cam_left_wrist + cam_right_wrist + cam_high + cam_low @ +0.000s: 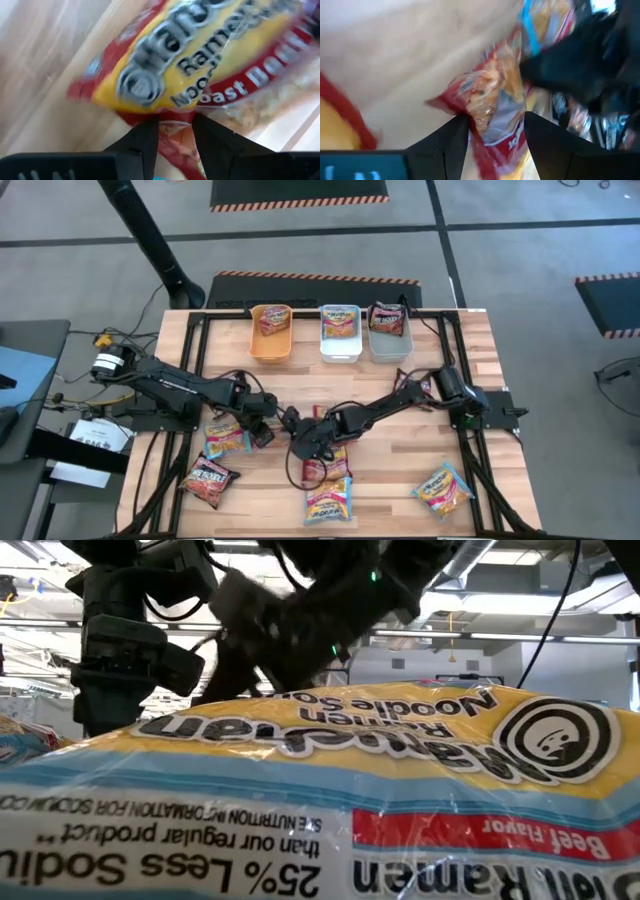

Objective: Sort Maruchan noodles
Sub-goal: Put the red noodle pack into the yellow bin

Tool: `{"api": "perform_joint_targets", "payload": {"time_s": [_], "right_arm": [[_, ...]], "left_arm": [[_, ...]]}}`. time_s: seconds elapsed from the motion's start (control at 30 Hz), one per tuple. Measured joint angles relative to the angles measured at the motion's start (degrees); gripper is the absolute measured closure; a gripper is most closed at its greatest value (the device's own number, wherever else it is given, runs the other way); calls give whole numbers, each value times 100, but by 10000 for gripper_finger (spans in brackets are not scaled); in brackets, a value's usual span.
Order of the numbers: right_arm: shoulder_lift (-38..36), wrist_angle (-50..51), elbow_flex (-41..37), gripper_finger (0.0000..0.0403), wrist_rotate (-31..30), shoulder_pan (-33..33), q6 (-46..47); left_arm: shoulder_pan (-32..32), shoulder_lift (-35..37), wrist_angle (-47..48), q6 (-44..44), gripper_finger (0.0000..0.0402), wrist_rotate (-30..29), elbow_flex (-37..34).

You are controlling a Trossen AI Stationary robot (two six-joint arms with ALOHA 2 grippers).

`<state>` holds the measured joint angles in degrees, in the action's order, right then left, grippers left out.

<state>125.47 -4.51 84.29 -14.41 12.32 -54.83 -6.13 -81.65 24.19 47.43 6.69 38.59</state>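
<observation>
I'm in the pick-up step of the sort: both arms are down at mid-table, both at the same packet, and nothing is on its way to a bin yet. My left gripper (pixel 263 430) sits low just beside the light-blue packet (pixel 225 438); its wrist view shows the two fingers (pixel 145 142) set either side of the red edge of a yellow-and-red roast-beef ramen packet (pixel 200 60), and I judge the claw is not yet clenched on that edge, though I can't match that packet with certainty to one in the overhead view. My right gripper (pixel 305 448) hangs over the same roast-beef packet (pixel 318 470), jaws released and wide, with the crinkled end of that wrapper (pixel 492 107) lying between the fingertips but not pinched. Three bins stand in a row at the far edge: orange bin (pixel 270 348), white bin (pixel 340 348) and grey bin (pixel 390 345), each already holding packets. Still loose are a dark-red packet (pixel 208 480) at front left, a blue one (pixel 328 502) just below the red one at the front middle, and another (pixel 443 488) at front right. Next I need to close the right claw squarely on the wrapper's end, lift clear of the blue packet beside it, and keep the two arms apart, since they are close together here.
</observation>
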Motion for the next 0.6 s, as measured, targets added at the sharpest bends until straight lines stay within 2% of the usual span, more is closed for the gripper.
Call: {"api": "perform_joint_targets", "payload": {"time_s": [0.2, 0.3, 0.47, 0.6], "right_arm": [[0, 39, 17, 206, -14, -12, 90], [-4, 46, 17, 245, -56, -26, 240], [-26, 41, 27, 331, -119, -29, 269], [-26, 63, 28, 378, -182, 9, 288]], "left_arm": [[4, 0, 23, 21, 290, -42, 2], [4, 0, 24, 10, 290, -45, 2], [7, 0, 28, -23, 290, -44, 2], [4, 0, 55, -13, 290, 6, 9]]}}
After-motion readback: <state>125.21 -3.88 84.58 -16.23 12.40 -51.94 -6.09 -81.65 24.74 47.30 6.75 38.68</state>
